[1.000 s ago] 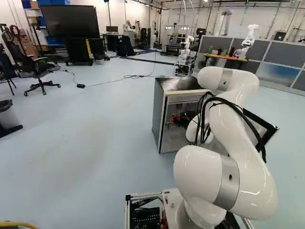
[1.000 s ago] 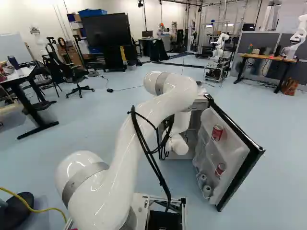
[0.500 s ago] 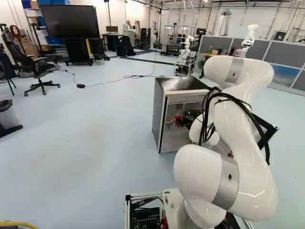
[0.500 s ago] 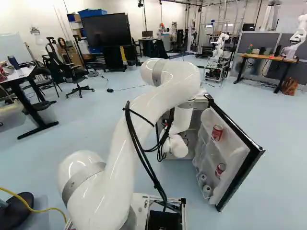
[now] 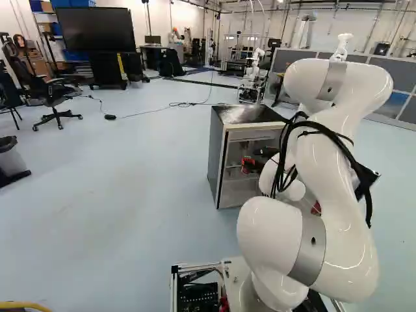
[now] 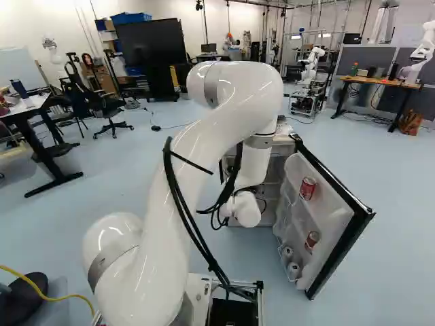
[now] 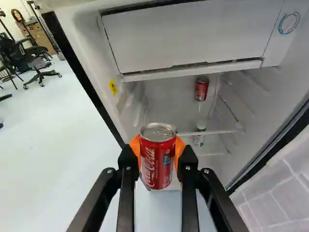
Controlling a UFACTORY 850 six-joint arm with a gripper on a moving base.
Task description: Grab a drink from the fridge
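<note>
In the left base view my gripper [image 5: 253, 165] is at the mouth of the small fridge [image 5: 220, 162], a red can showing at its tip. The wrist view has the gripper [image 7: 157, 157] shut on the red can [image 7: 157, 159], orange pads pressing it from two sides, the can upright in front of the fridge opening. Inside the fridge another red can [image 7: 202, 89] stands on a shelf, and a bottle [image 7: 199, 135] is lower down. The open door [image 6: 333, 224] holds a red can [image 6: 308, 188], a second red can [image 6: 312, 240] and pale cans below.
Right of the arm, the open fridge door reaches toward the base. A black office chair [image 5: 53, 97] and a bin [image 5: 12, 159] are at the left of the left base view. Another robot [image 6: 311, 64] stands farther back, near a wooden-topped table [image 6: 380, 81].
My arm's upper joint has risen and the gripper has drawn back from the fridge's inside, toward its opening, carrying the red can. The base has not moved.
</note>
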